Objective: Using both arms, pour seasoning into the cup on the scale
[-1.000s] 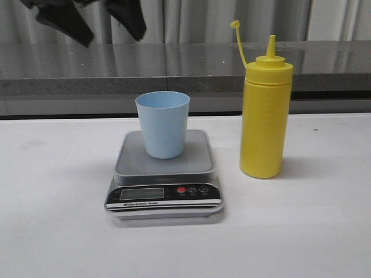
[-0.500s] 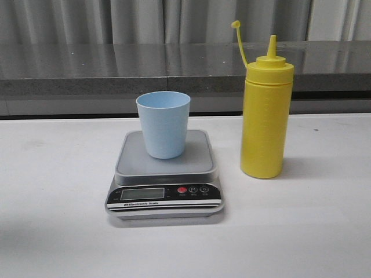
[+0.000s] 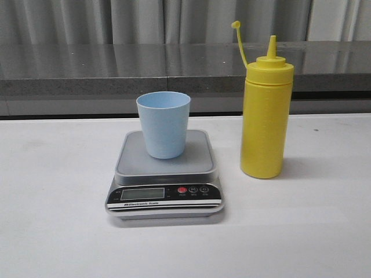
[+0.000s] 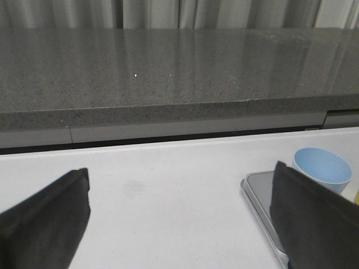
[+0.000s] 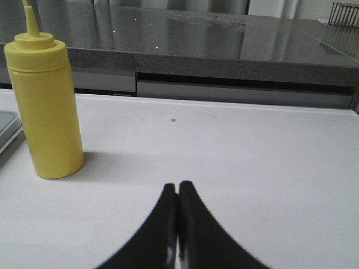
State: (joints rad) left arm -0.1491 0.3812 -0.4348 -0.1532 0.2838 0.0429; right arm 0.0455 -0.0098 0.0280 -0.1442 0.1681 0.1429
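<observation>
White table (image 3: 52, 231): flat, matte. Grey speckled stone ledge (image 3: 87, 66): at 12 o'clock, behind table. Grey pleated curtain (image 3: 139, 20): above ledge.

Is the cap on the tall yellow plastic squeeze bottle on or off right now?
Off. The tall yellow plastic squeeze bottle stands upright with its cone nozzle bare; the small cap hangs off its thin strap beside it.

A strip of white lettering on the black front panel of the scale (image 3: 164, 185), just below its LCD display (image 3: 142, 194), reads "Electronic Scale" in the front view. To the right of the display, one black button (image 3: 193, 189) carries what looks like the letter M. The display's own digits cannot be read.
</observation>
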